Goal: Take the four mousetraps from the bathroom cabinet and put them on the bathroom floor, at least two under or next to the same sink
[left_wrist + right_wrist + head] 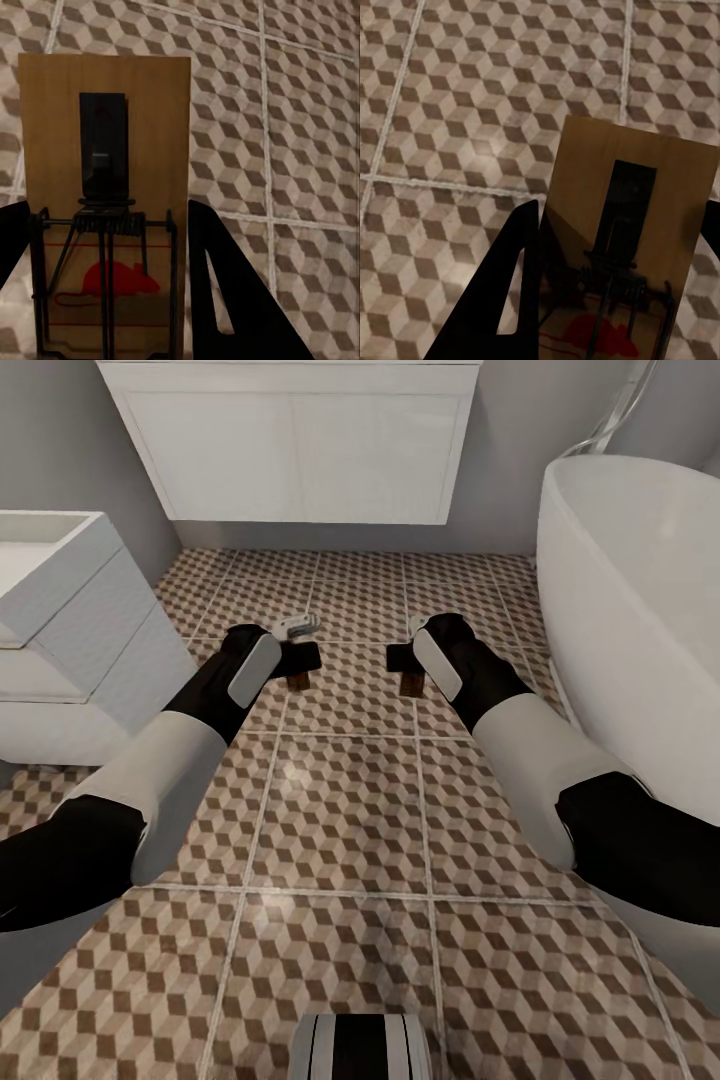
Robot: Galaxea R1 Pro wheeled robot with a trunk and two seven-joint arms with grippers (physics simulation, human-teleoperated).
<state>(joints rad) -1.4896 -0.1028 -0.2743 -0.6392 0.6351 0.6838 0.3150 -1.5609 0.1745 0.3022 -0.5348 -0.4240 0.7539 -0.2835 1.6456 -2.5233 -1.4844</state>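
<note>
Both grippers, left [300, 660] and right [404, 660], are clamped on flat rectangular wooden mousetraps [105, 202] [626, 247] with dark wire springs and red mouse prints, hanging over the cube-patterned brown-and-beige tiled floor [350, 800], likely for placing. Only bare tiles lie at twelve o'clock of the left gripper.

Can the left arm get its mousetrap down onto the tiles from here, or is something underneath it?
Probably yes. The left gripper holds a mousetrap over open bathroom floor, and the head view shows bare tiles below; the white vanity stands off to the side.
</note>
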